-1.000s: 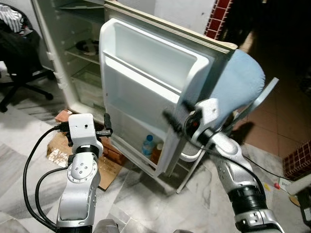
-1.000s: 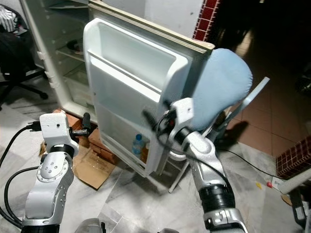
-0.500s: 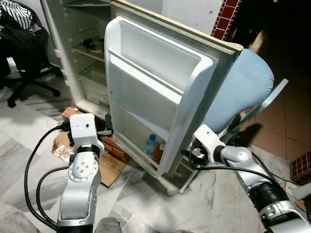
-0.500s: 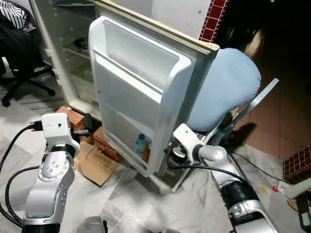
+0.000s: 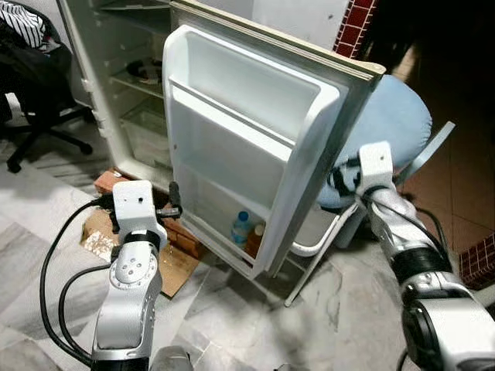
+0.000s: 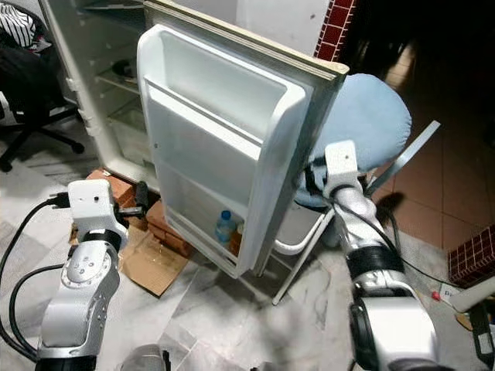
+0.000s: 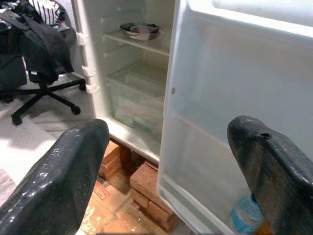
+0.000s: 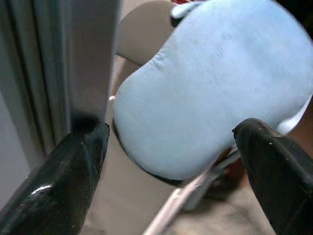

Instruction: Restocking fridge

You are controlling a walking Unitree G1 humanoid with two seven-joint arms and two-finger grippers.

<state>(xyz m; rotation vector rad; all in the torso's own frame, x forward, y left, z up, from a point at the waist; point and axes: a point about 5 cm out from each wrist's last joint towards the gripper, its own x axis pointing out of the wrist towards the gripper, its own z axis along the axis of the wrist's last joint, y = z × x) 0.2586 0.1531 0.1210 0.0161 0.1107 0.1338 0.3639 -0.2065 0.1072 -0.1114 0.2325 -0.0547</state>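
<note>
Two grippers, both spread wide and empty: left gripper [image 7: 166, 161] faces the open fridge [image 5: 116, 85]; right gripper [image 8: 171, 147] sits behind the door [image 5: 247, 147], beside a blue cushion on a folding chair. A bottle [image 5: 240, 229] stands in the door's bottom shelf.

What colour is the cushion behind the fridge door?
Light blue. The cushion shows best in the right wrist view, beside the fridge door.

A lived-in home; open fridge [image 5: 247, 147] on bricks [image 5: 116, 182], cushion on a folding chair, office chair [image 5: 35, 116], marble floor [image 5: 255, 325].
</note>
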